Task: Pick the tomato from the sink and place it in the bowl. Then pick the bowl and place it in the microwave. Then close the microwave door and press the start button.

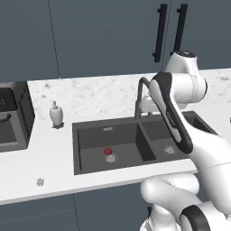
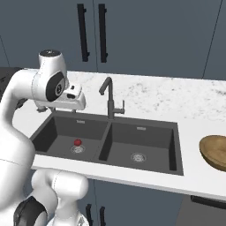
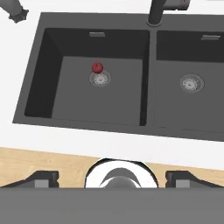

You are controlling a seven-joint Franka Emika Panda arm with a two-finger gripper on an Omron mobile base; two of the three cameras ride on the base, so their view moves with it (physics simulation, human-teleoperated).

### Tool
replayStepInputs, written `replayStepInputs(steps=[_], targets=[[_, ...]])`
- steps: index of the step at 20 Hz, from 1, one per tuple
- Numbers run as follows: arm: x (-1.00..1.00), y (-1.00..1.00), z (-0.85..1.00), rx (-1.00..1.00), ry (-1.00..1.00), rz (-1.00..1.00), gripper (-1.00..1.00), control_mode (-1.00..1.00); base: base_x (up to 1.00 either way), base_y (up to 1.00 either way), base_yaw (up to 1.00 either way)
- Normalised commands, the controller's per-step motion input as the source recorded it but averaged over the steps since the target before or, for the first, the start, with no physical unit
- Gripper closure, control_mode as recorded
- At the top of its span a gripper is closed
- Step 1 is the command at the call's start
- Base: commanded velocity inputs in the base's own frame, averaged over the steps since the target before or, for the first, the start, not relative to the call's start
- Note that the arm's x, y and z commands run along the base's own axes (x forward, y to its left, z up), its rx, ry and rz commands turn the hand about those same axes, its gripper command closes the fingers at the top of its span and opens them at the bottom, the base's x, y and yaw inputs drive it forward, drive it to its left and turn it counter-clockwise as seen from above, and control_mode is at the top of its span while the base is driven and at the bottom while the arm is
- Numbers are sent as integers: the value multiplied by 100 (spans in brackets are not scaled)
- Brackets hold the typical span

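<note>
Bowl (image 2: 215,152) cut by right edge; arm hides sink's (image 1: 135,144) right basin.

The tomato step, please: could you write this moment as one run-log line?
phase: approach | tomato: left basin of sink, beside drain | gripper: open, above sink, empty | bowl: on counter right of sink

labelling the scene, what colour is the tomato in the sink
Glossy red; the tomato shows best in the hand view, beside the left basin's drain.
</note>
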Motion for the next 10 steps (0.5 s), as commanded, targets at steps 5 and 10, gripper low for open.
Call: replayStepInputs(steps=[5,10], targets=[[-7,42,-59,2,6,0,-100,-100,0,0,0],[19,26,-56,2,3,0,-100,-100,0,0,0]])
